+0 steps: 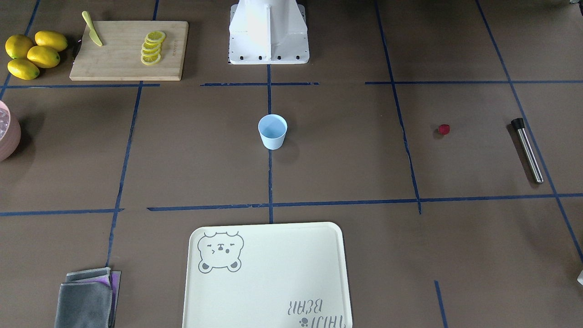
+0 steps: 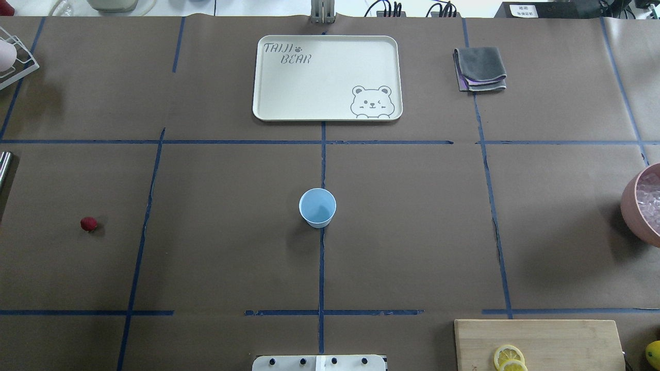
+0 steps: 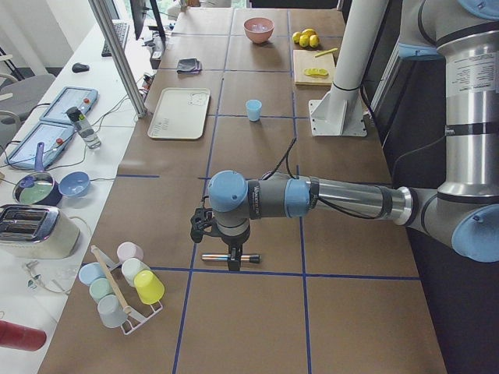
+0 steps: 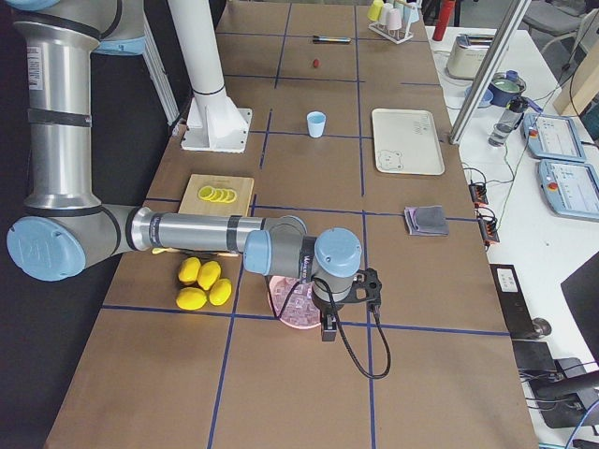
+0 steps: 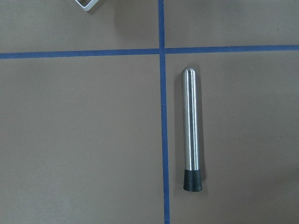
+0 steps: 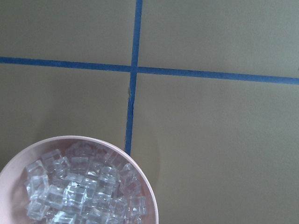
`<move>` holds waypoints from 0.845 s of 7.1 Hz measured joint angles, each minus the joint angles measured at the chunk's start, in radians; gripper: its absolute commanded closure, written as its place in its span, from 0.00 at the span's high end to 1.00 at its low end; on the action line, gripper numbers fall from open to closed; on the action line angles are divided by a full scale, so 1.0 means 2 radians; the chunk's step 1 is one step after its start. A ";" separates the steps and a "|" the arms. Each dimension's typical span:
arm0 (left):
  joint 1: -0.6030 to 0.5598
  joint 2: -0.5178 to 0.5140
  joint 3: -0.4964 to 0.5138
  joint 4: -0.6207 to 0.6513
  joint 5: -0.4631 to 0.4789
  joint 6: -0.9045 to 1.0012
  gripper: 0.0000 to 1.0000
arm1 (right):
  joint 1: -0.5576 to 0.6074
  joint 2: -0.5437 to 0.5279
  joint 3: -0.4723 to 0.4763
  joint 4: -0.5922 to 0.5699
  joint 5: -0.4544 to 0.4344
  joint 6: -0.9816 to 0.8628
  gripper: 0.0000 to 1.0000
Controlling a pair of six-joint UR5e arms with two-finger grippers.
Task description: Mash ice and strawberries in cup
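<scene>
Zero loaded: cup [image 2: 317, 207] stands empty mid-table. Berry [image 2: 88, 223] lies well apart on left side; ice [image 6: 79, 186] heaped in pink bowl [image 2: 630, 206], far right. Left gripper [image 3: 232, 261] above muddler [image 5: 192, 130], right gripper [image 4: 329, 327] above bowl; clenched or released, cannot tell from side views. Step: loading, likely ice first. Next: descend, pinch chunk, carry to cup.

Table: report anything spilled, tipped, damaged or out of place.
Nothing stands out. The cup stands upright and empty, the ice is all inside the pink bowl, and the strawberry and the muddler lie on the table. Only one blue tape line runs slightly crooked.
</scene>
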 measured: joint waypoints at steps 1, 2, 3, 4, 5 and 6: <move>0.000 0.002 -0.002 -0.001 0.000 0.000 1.00 | 0.000 0.000 0.000 0.000 0.001 0.001 1.00; 0.001 0.006 -0.005 -0.003 0.000 0.000 1.00 | 0.000 0.000 0.000 0.000 0.002 0.003 1.00; 0.002 0.009 -0.006 -0.004 0.000 -0.001 1.00 | 0.000 0.000 0.000 0.000 0.002 0.005 1.00; 0.002 0.010 -0.004 -0.005 0.000 -0.002 1.00 | 0.000 0.000 -0.001 0.000 0.002 0.006 1.00; 0.002 0.010 -0.002 -0.005 -0.001 -0.002 1.00 | -0.001 -0.001 -0.002 -0.001 0.002 0.006 1.00; 0.002 0.011 -0.001 -0.006 -0.002 -0.001 1.00 | -0.001 -0.001 -0.003 0.000 0.002 0.006 1.00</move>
